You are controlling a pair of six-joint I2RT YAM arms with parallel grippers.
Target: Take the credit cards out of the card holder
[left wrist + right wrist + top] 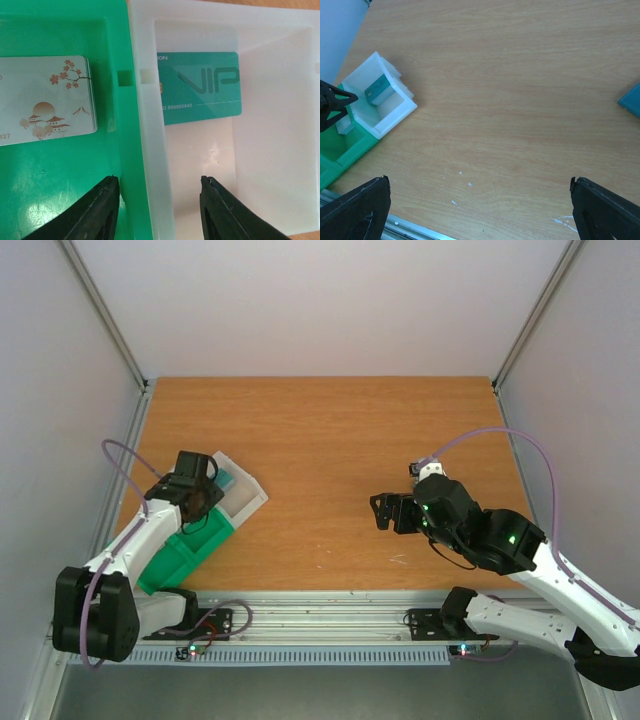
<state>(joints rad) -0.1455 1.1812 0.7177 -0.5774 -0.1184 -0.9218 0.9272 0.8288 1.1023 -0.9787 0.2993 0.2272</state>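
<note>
My left gripper hung half-spread astride the tray divider; the credit card lay ahead on its green side, long axis square to it; my right gripper gaped wide, empty.

The top external camera sits high above and behind the arm bases, facing down and forward over the whole brown wood-grain tabletop to the far wall. The left wrist camera hangs very close over the green-and-clear plastic compartment tray, looking straight down into two compartments, with the black left claw at its bottom edge. The right wrist camera stands further off (bare wood fills most of it), looking down on the tabletop past the black right claw, the tray at its left edge. All three views share the tray; both wrist views also show the teal plastic card in its clear compartment.
</note>
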